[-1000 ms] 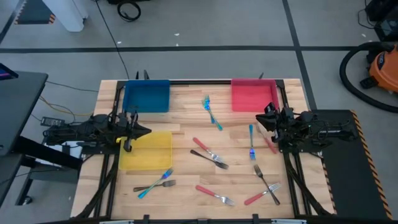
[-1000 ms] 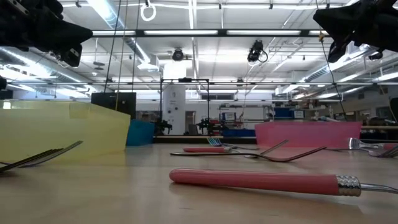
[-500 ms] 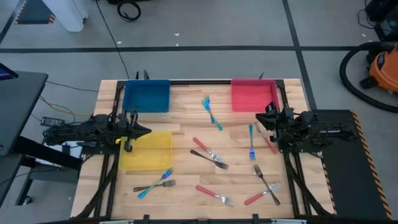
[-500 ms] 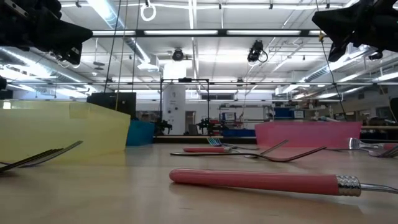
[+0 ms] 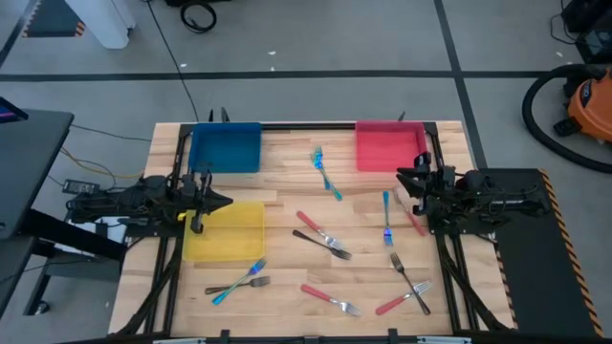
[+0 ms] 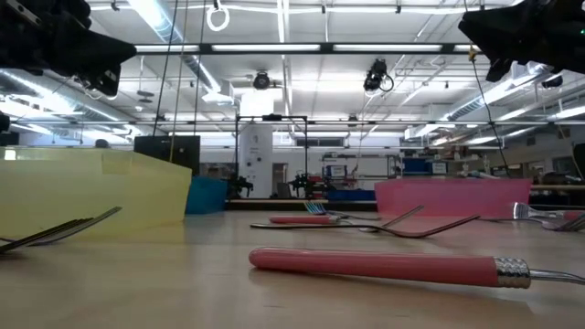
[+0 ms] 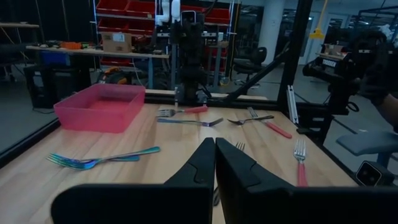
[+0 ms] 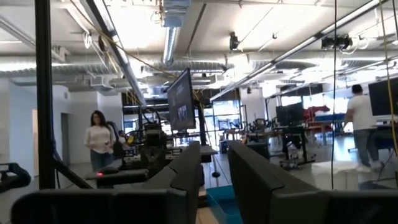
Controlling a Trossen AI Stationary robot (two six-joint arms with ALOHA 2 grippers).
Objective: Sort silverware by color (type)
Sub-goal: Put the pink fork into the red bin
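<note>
Several forks lie flat and scattered on the wooden table (image 5: 287, 191). Blue-handled ones lie at the far middle (image 5: 326, 173), near the right arm (image 5: 386, 218) and at the near left (image 5: 241, 279). Red-handled ones (image 5: 330, 299) and black-handled ones (image 5: 321, 241) lie in the middle and at the near right. My left gripper (image 5: 218, 202) hangs shut above the yellow tray's far left corner, and its fingers meet in the left wrist view (image 7: 215, 146). My right gripper (image 5: 399, 182) hangs over the table's right edge with its fingers apart (image 8: 214, 168) and nothing between them.
A blue tray (image 5: 225, 148) stands at the far left, a red tray (image 5: 387, 145) at the far right and a yellow tray (image 5: 229, 229) at the left. A black frame runs round the table's edges. People stand in the room beyond.
My right gripper has rolled a little about its own axis without shifting place. The forks and trays lie as before.
</note>
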